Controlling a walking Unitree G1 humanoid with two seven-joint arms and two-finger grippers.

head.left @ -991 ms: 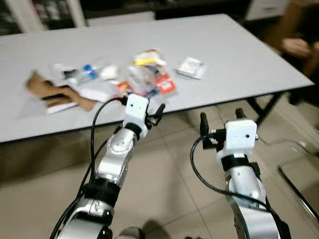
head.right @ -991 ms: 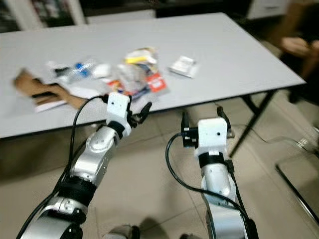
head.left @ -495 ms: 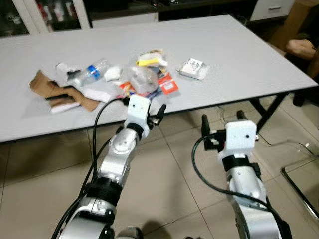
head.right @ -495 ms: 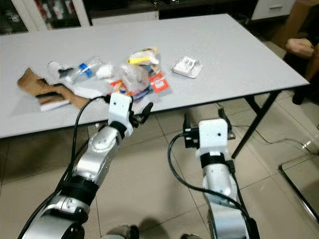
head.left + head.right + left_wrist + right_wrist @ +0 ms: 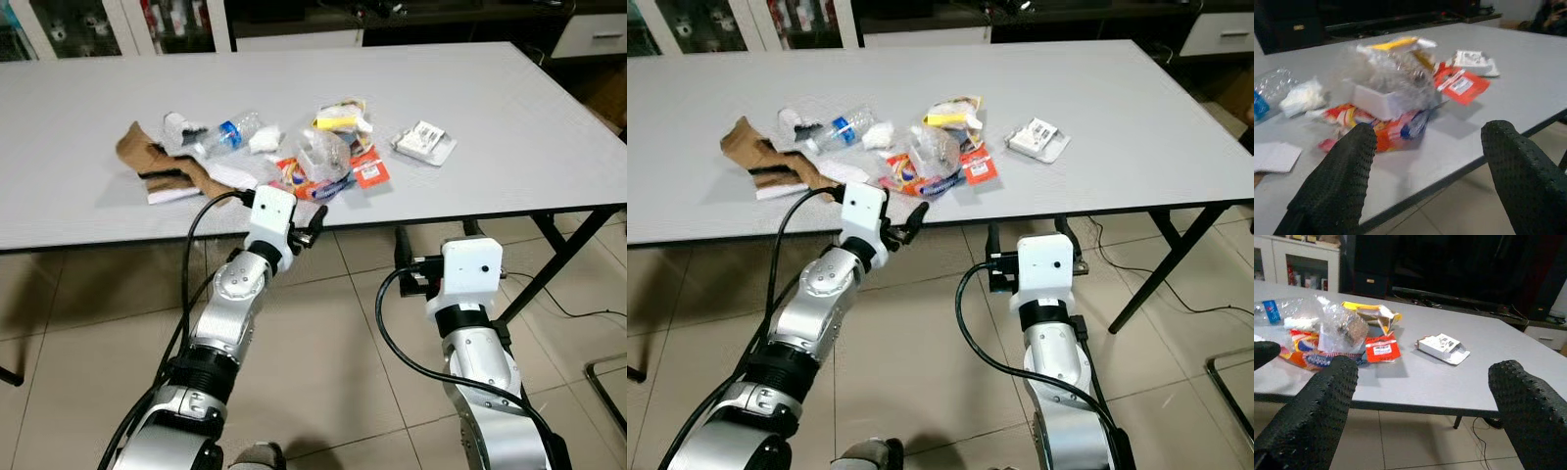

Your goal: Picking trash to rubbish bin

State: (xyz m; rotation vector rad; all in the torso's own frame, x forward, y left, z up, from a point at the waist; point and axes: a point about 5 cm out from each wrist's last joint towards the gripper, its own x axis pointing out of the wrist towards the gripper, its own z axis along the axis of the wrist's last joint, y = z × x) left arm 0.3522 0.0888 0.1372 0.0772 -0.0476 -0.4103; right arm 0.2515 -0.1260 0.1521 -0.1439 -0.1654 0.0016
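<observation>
- A torn piece of brown cardboard [image 5: 147,157] is lying at the left end of the litter on the grey table [image 5: 509,137], well out to the left of the left gripper's fingers and beyond them.
- A crushed clear plastic bottle [image 5: 227,133] with a blue label is resting just beside the cardboard, with a white crumpled tissue [image 5: 263,140] next to it; both are sitting ahead of the left fingers and a little to their left.
- The left gripper [image 5: 312,223] is hovering at the table's near edge, its two black fingers [image 5: 1337,181] spread apart and gripping nothing.
- A clear plastic bag [image 5: 1386,81] with a white box inside is lying straight ahead of the left fingers, on top of an orange snack wrapper [image 5: 1366,128], near the table edge and not touching the fingers.
- A yellow wrapper [image 5: 338,115] is sitting behind the clear bag, farther from the fingers.
- A red packet [image 5: 1383,349] is lying flat just to the right of the bag, ahead of the gap between the two grippers.
- The right gripper [image 5: 431,245] is hanging above table height, just short of the near edge, over the tiled floor [image 5: 88,323], its fingers [image 5: 1308,421] wide apart and empty.
- A white blister pack [image 5: 1443,347] is lying on its own ahead of the right fingers, well apart from them and from the main pile.
</observation>
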